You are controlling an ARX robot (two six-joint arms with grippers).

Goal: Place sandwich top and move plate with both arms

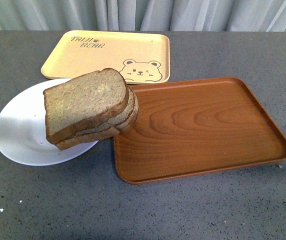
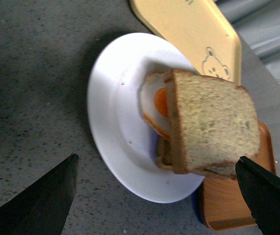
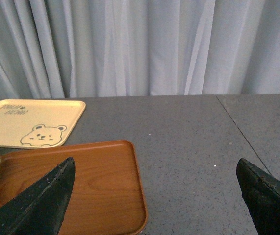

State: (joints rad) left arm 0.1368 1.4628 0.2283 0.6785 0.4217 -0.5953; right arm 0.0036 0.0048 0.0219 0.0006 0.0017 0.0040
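- The sandwich top [image 1: 85, 102] lies slightly askew on the stack, and a fried egg [image 2: 155, 105] peeks out beneath it. The stack sits at the side of the plate [image 1: 22, 130] nearest the wood-grain tray [image 1: 203, 130] and overhangs that tray's rim.
- The step in hand looks like the two-arm plate move. Lift evenly and keep the plate level, or the stack may slide.
- Your left tool [image 2: 157, 159] hangs above the plate, wide and empty. Take the bare rim away from the bread.
- Your right tool [image 3: 155, 162], also wide and empty, is over the tray's far end and the counter [image 3: 193, 127]. Little rim shows on its side.
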